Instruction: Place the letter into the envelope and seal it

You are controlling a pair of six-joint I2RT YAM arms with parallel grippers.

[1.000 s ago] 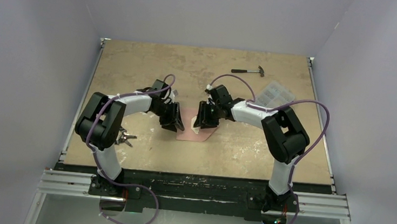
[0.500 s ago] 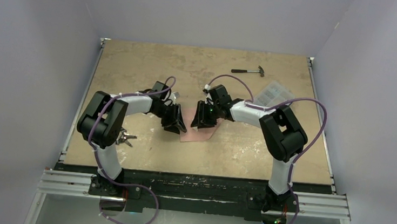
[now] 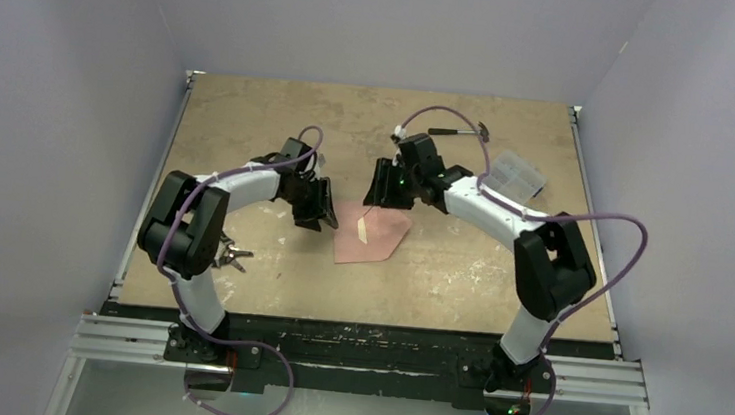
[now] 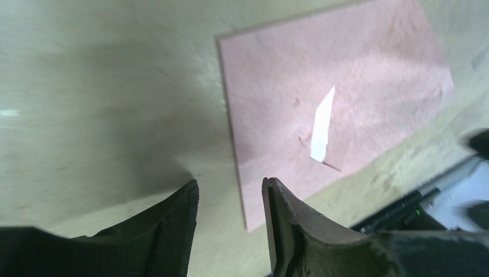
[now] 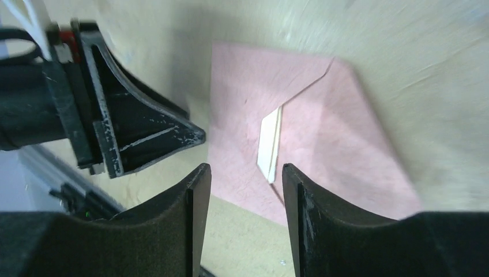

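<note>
Midway between the two arms, the envelope (image 3: 371, 236) lies flat on the table (image 3: 250, 127), touched by neither gripper. It is salmon-pink paper with a faintly fibrous surface, straight-edged on the side toward the left arm and tapering to a blunt point toward the right arm. A narrow pale strip (image 5: 269, 144) shows near its middle, along a diagonal fold edge. The left gripper (image 4: 229, 193) hovers just beside its straight edge, fingers parted and empty. The right gripper (image 5: 246, 176) hangs above its far edge, fingers likewise apart, holding nothing.
</note>
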